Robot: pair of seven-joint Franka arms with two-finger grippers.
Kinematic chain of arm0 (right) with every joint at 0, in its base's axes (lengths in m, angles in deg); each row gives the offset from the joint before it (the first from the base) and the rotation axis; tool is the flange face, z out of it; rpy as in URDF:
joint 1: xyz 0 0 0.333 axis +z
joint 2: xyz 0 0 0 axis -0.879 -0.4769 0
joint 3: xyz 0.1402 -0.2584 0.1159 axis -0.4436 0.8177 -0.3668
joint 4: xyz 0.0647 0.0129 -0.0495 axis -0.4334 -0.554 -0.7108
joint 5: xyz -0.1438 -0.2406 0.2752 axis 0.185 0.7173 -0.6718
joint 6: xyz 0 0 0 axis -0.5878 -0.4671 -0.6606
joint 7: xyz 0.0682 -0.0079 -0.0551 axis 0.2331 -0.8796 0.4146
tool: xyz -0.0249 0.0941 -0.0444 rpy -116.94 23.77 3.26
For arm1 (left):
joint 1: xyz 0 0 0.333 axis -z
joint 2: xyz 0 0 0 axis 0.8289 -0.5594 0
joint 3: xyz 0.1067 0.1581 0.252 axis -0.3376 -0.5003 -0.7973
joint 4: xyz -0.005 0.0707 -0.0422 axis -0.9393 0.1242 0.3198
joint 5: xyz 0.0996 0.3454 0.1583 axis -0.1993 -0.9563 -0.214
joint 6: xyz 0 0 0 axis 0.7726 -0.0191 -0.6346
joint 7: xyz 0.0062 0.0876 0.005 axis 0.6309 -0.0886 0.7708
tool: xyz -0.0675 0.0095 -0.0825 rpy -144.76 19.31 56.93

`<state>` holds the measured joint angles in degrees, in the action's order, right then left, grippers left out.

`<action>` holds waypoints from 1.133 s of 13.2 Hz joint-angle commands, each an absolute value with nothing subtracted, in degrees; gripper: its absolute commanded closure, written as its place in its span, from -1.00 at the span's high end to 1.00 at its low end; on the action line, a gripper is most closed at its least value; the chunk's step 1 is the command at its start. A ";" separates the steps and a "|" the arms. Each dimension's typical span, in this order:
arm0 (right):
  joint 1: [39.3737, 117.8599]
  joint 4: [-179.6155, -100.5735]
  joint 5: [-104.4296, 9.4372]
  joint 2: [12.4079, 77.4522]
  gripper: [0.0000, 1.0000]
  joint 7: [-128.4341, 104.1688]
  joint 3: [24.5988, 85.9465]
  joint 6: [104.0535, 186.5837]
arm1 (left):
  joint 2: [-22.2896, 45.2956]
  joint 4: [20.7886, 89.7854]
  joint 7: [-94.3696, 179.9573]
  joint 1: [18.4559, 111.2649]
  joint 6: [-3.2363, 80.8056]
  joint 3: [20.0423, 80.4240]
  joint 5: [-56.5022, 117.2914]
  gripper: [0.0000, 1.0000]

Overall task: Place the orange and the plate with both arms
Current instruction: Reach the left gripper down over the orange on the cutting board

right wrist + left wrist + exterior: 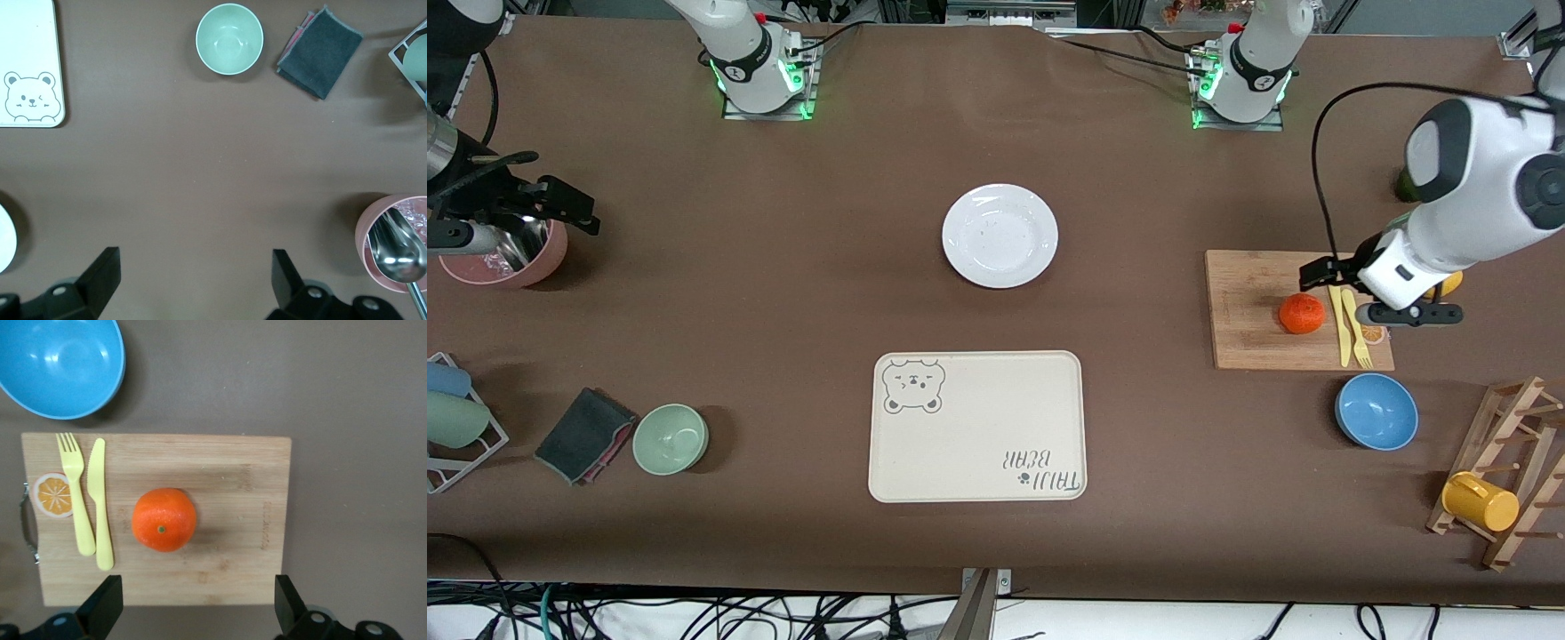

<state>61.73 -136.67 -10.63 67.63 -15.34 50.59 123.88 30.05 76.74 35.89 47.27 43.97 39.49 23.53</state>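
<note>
Brown tabletop: left claw (193, 613) spread wide, empty over the orange (164, 519); right claw (193, 293) likewise empty.

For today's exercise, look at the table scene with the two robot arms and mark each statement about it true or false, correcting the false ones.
1. The orange lies on the wooden cutting board. True.
2. The left gripper is shut on the orange. False: its fingers are open and it hangs above the board, touching nothing.
3. The plate sits on the cream bear tray. False: it rests on the bare table, farther from the front camera than the tray.
4. A yellow fork and knife lie beside the orange. True.
5. The right gripper holds the green bowl. False: it is open and empty.
</note>
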 commanded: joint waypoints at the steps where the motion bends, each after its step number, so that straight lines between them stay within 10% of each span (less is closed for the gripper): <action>1: 61.87 -135.55 -11.09 67.34 1.00 -15.32 50.79 123.04 | 29.04 80.99 35.64 45.54 50.36 39.47 23.87 1.00; 15: 61.87 -135.55 -11.09 67.34 1.00 -15.23 50.79 123.04 | 16.91 82.23 34.76 42.36 62.42 38.76 23.51 1.00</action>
